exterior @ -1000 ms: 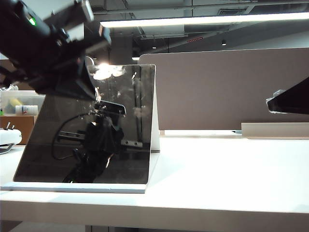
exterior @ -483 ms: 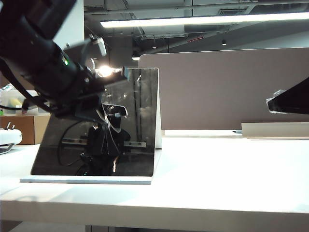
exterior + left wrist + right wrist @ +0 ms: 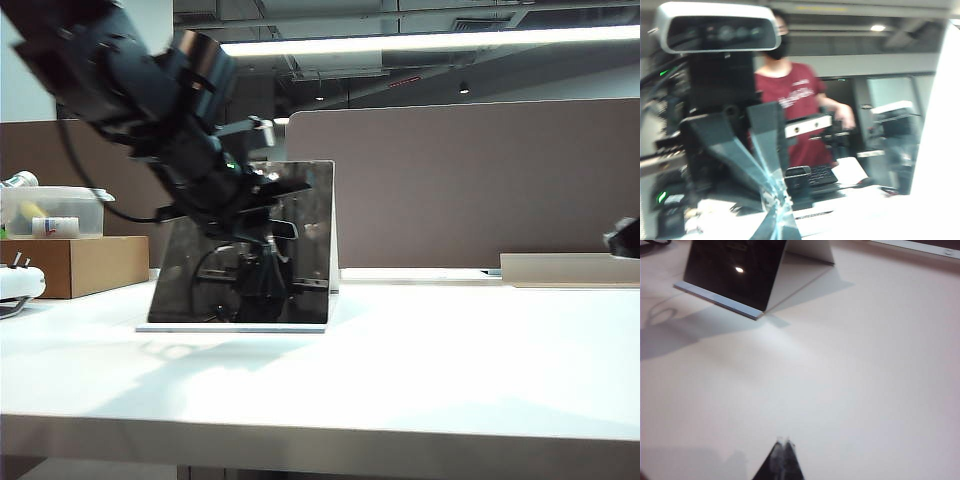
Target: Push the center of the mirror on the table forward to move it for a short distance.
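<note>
Mirror [image 3: 245, 260] stands on the table [image 3: 420, 380] left of centre, well back from the near edge, tilted back on its thin white base. Left gripper [image 3: 262, 188] is at the middle of the glass, apparently touching it; in the left wrist view the fingers [image 3: 771, 145] converge to a closed tip with nothing held, meeting their own reflection.

Right gripper [image 3: 784, 460] hovers over bare table well right of the mirror, fingertips pinched together, empty.

Risks, as judged:
- Contact looks about mid-height on the panel. More push there could tip the mirror backward instead of sliding it.
- Off-centre force would pivot the base.
- Tip could skid on smooth glass.
- Brown partition [image 3: 480, 180] lies behind; overtravel may hit it.
</note>
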`<move>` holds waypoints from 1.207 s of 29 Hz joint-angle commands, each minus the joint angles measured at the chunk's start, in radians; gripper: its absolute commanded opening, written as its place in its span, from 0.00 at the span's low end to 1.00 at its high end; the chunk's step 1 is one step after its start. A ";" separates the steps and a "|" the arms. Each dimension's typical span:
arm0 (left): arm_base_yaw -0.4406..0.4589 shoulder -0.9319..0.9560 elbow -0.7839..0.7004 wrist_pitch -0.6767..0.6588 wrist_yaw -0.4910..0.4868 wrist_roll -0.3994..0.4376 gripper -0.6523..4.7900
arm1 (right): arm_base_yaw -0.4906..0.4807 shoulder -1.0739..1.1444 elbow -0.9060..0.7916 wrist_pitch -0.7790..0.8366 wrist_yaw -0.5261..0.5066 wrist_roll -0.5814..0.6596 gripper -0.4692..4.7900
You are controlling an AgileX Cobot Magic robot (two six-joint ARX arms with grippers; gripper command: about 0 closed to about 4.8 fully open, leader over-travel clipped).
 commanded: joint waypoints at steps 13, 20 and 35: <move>0.093 0.394 0.541 -0.080 0.000 0.039 0.11 | -0.037 0.011 -0.004 0.017 0.002 0.000 0.08; 0.135 0.498 0.739 -0.141 0.023 0.037 0.11 | -0.037 0.011 -0.004 0.016 0.002 0.000 0.08; 0.140 0.431 0.765 -0.341 0.227 0.011 0.11 | -0.037 0.015 -0.004 0.018 0.002 0.000 0.08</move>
